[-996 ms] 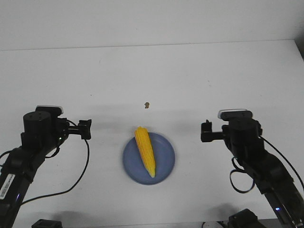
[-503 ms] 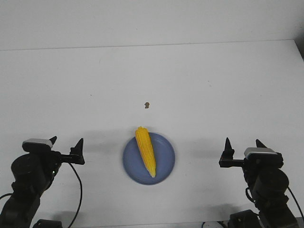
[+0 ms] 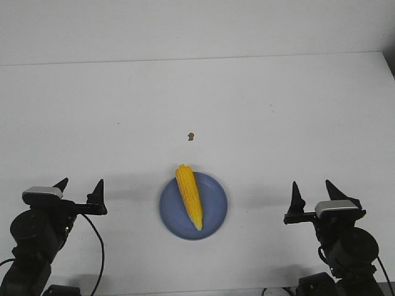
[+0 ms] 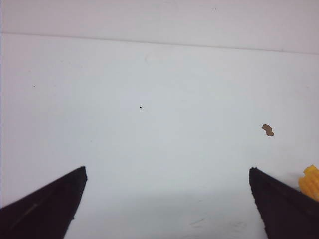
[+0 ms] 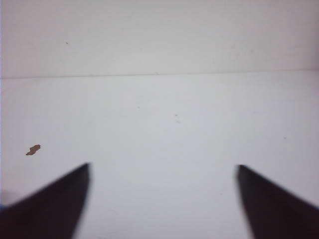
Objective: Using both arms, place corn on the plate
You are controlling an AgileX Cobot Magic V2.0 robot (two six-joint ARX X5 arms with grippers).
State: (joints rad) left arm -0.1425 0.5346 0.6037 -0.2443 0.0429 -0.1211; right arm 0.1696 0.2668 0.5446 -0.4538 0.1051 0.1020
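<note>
Front view: corn (image 3: 189, 196) lying on the blue plate (image 3: 213, 216), near the counter's (image 3: 247, 105) six o'clock edge, long axis running from about eleven o'clock at the blunt end to five o'clock at the tip, blunt end reaching just over the plate's far rim. Left pincer (image 3: 80, 191) parked well apart at nine o'clock from the plate, right pincer (image 3: 311, 191) well apart at three o'clock; neither clearly nearer. Both released, prongs spread wide and pointing up, nothing between them. Tiny brown speck (image 3: 191, 135) at twelve o'clock beyond the plate, apart from it.

Judged from this layout: placement looks done, with no approach left to line up; any regrasp would have to come in across the cob's length from both sides.

Left wrist view: only a sliver of the corn (image 4: 310, 181) beside one prong, plus the speck (image 4: 267, 130); no plate. Right wrist view: blurred, speck (image 5: 33, 150) and bare counter only, corn out of sight, a faint blue tint in one corner too unclear to call.
</note>
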